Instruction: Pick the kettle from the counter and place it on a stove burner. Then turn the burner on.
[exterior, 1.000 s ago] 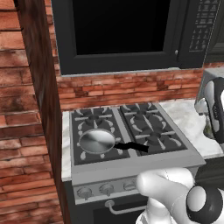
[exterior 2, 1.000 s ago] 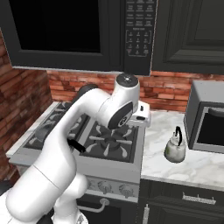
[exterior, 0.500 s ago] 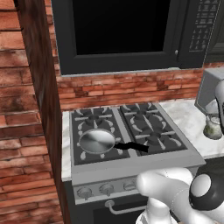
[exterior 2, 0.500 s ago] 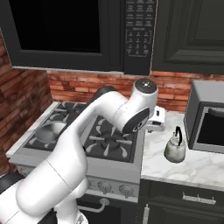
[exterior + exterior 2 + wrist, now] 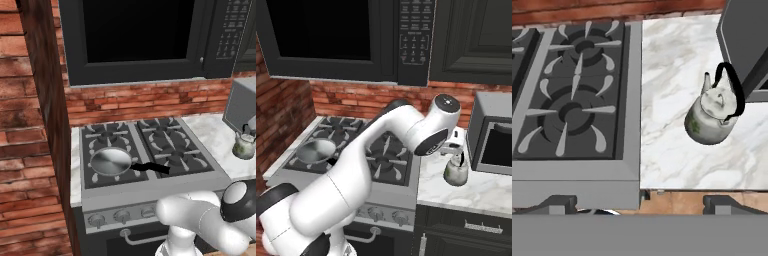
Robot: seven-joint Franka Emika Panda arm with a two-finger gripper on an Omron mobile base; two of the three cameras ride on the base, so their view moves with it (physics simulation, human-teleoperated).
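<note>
The kettle [image 5: 711, 118] stands upright on the white marble counter [image 5: 672, 70], right of the stove; it is small and pale with green speckles and a black wire handle. It also shows in the side views, kettle [image 5: 456, 173] and kettle [image 5: 244, 145]. My gripper [image 5: 454, 148] hangs just above it, a little toward the stove. In the hand view the gripper [image 5: 644, 204] is open, its two dark fingertips [image 5: 562, 204] far apart with nothing between them. The near stove burner [image 5: 573, 113] under its grey grate lies left of the kettle, with another behind it.
A steel frying pan [image 5: 111, 161] with a black handle sits on the stove's front left burner. A grey boxy appliance [image 5: 492, 134] stands on the counter close behind and right of the kettle. Round knobs [image 5: 122, 216] line the stove front. A black microwave [image 5: 140, 35] hangs overhead.
The arm has swung right, from over the stove to over the counter above the kettle. The gripper stayed open and the kettle has not moved.
</note>
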